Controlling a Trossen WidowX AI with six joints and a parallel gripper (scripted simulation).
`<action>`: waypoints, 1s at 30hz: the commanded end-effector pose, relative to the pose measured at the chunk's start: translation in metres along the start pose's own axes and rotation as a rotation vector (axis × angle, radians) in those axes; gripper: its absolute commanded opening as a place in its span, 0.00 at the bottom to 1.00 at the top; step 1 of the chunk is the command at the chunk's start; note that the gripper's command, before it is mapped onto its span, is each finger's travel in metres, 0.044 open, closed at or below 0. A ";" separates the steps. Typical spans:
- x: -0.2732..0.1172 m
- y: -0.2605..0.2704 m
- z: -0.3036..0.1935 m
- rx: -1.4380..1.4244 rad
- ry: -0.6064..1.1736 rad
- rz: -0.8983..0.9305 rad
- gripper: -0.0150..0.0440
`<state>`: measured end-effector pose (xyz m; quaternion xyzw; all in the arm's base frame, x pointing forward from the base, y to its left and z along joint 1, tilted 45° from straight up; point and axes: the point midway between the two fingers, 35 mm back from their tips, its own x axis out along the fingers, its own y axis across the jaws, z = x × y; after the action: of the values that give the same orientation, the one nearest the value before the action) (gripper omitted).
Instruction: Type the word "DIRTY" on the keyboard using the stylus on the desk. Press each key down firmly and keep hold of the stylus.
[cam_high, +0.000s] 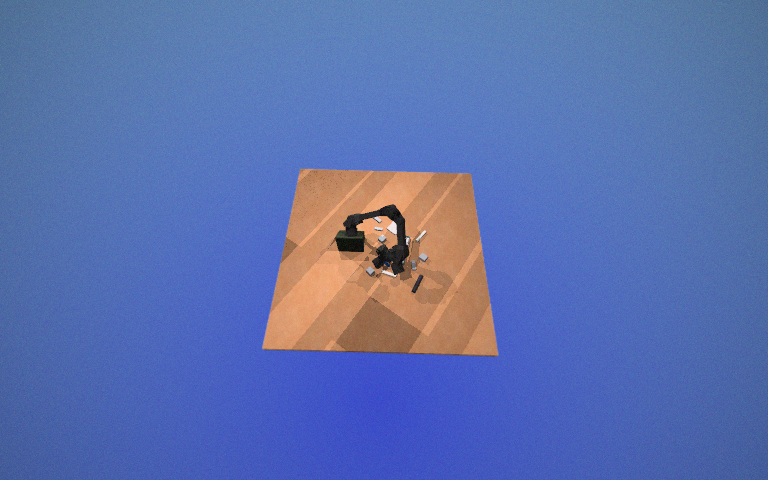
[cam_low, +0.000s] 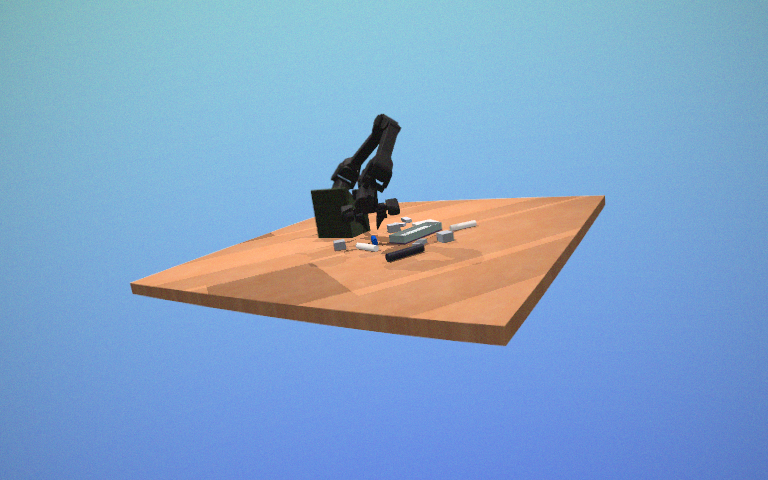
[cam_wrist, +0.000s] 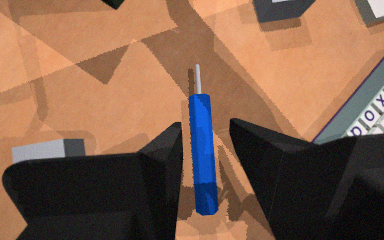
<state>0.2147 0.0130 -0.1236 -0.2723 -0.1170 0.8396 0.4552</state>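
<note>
I have my gripper (cam_high: 389, 264) (cam_low: 369, 225) (cam_wrist: 205, 127) partly open, and it holds nothing. In the wrist view, the stylus (cam_high: 386, 264) (cam_low: 373, 240) (cam_wrist: 202, 145) shows in the gap between my two fingers, with some table visible at each side of its blue body. Its thin grey tip points away from my palm.

I take the keyboard (cam_high: 407, 241) (cam_low: 416, 232) (cam_wrist: 330, 128) for my landmark. The stylus lies on the table (cam_high: 379, 331) (cam_low: 390, 308), near the keyboard, on the side of it where my base box (cam_high: 350, 241) (cam_low: 333, 215) stands. My base box is well apart from the keyboard. In the wrist view I see only one corner part of the keyboard, with a few lettered keys. From the top, my arm covers much of it.

On the side of the keyboard away from my base box, there is a grey block (cam_high: 423, 257) (cam_low: 445, 236), and also a long white rod (cam_high: 420, 236) (cam_low: 463, 225). The black cylinder (cam_high: 417, 283) (cam_low: 404, 252) lies past the keyboard's end, apart from it. A shorter white rod (cam_high: 389, 273) (cam_low: 367, 246) is also off that end, near the stylus.
</note>
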 end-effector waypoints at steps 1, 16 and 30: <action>0.004 0.000 -0.002 0.005 -0.002 -0.004 0.51; 0.014 0.000 -0.007 0.005 -0.002 -0.004 0.51; 0.023 -0.001 -0.012 0.004 -0.002 -0.004 0.51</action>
<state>0.2124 0.0292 -0.1391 -0.2723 -0.1175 0.8395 0.4553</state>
